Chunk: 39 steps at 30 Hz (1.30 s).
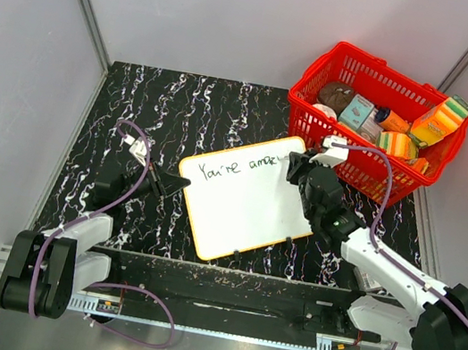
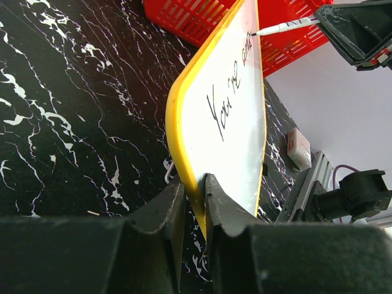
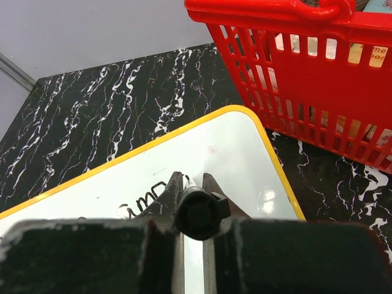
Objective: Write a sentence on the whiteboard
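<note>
Two grips showed: the left jaws pinched the whiteboard [image 1: 247,204] by its yellow rim, while the right jaws clamped a marker [image 2: 285,26], tip on the board.

Both arms [image 1: 385,267] have white links, black joints and purple cables [image 1: 383,188]; left gripper [image 2: 195,187] and right gripper [image 3: 193,179] are black.

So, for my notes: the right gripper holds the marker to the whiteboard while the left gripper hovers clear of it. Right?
No: the left gripper is clamped on the rim of the whiteboard, as the left wrist view shows. The right gripper does hold the marker to it.
</note>
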Tool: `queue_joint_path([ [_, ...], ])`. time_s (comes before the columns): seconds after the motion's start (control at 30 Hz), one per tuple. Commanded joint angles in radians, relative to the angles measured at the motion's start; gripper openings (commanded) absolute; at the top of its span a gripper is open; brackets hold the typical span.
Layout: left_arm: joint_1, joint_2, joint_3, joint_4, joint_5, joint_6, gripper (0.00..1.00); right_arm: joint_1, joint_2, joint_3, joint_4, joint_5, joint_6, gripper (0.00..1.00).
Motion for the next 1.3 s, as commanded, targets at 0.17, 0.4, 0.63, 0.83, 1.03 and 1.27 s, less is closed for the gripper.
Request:
queue_joint_path([
  [0.17, -0.005, -0.015, -0.013, 0.029, 0.004, 0.074, 0.00, -0.008, -0.045, -0.042, -0.009, -0.013, 0.030, 0.00],
  [0.4, -0.005, -0.016, -0.013, 0.027, 0.003, 0.074, 0.00, -0.008, -0.071, -0.029, 0.010, -0.003, 0.022, 0.00],
  [0.63, -0.005, -0.016, -0.013, 0.027, 0.003, 0.074, 0.00, -0.008, -0.053, 0.019, 0.050, 0.006, -0.002, 0.00],
  [0.83, -0.005, -0.016, -0.013, 0.026, 0.003, 0.075, 0.00, -0.008, -0.001, 0.063, 0.064, 0.018, -0.014, 0.00],
  [1.03, -0.005, -0.016, -0.015, 0.027, 0.003, 0.075, 0.00, -0.009, 0.038, 0.077, 0.076, 0.020, -0.021, 0.00],
  [1.27, -0.005, -0.015, -0.012, 0.027, 0.001, 0.075, 0.00, -0.009, 0.048, 0.065, 0.057, 0.024, -0.008, 0.00],
])
